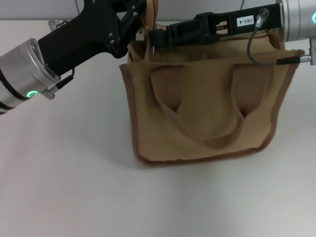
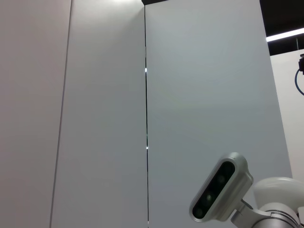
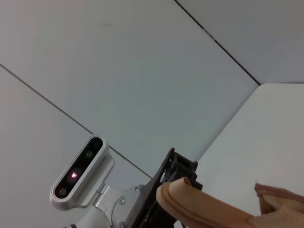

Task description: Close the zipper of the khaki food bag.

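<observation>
The khaki food bag (image 1: 207, 113) stands upright on the white table, its front handle (image 1: 212, 140) hanging down the near wall. My left gripper (image 1: 139, 17) is at the bag's top left end, shut on a fold of its fabric. In the right wrist view that same left gripper (image 3: 173, 183) pinches the khaki fabric (image 3: 204, 211). My right gripper (image 1: 156, 38) reaches in from the right along the bag's top, close to the left gripper. A small silver piece (image 1: 140, 33) shows between them. The zipper line is hidden behind the bag's front rim and the right arm.
The white table (image 1: 74, 187) spreads in front and to the left of the bag. A grey cable (image 1: 254, 47) loops off the right arm over the bag's top right. The left wrist view shows only wall panels and the right arm's wrist camera (image 2: 218, 192).
</observation>
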`<state>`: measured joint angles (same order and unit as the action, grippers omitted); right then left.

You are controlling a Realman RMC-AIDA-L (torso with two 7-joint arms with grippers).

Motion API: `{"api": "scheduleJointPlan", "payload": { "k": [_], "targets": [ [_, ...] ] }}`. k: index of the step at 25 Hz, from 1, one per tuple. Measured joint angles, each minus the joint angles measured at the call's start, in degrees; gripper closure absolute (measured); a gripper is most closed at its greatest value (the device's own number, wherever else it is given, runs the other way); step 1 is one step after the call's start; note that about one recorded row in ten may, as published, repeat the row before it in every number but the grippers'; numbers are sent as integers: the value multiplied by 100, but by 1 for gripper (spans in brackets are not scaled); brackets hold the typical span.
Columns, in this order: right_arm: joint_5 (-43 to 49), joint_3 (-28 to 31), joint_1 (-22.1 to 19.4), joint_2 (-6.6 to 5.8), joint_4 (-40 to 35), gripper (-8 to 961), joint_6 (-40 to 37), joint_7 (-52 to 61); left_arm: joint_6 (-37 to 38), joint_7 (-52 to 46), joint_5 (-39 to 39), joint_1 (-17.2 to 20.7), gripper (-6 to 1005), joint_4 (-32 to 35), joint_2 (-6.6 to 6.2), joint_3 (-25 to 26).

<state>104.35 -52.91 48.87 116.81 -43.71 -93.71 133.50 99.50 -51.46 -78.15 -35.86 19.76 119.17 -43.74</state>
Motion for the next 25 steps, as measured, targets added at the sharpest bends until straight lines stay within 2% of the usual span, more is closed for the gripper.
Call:
{"api": "scheduleJointPlan", "payload": {
  "k": [19,24,25],
  "targets": [
    [62,-153,35,69,-16,615,204,7,-37,-31,108,-57,914,-42,0,-130],
    [98,-159,-36,83,-159,818,171,-32,-29,-30,140,-27,912,-43,1,-144],
    [98,-159,-36,83,-159,826,171,-32,-29,-30,141,-26,912,-43,1,-145]
  ]
}}
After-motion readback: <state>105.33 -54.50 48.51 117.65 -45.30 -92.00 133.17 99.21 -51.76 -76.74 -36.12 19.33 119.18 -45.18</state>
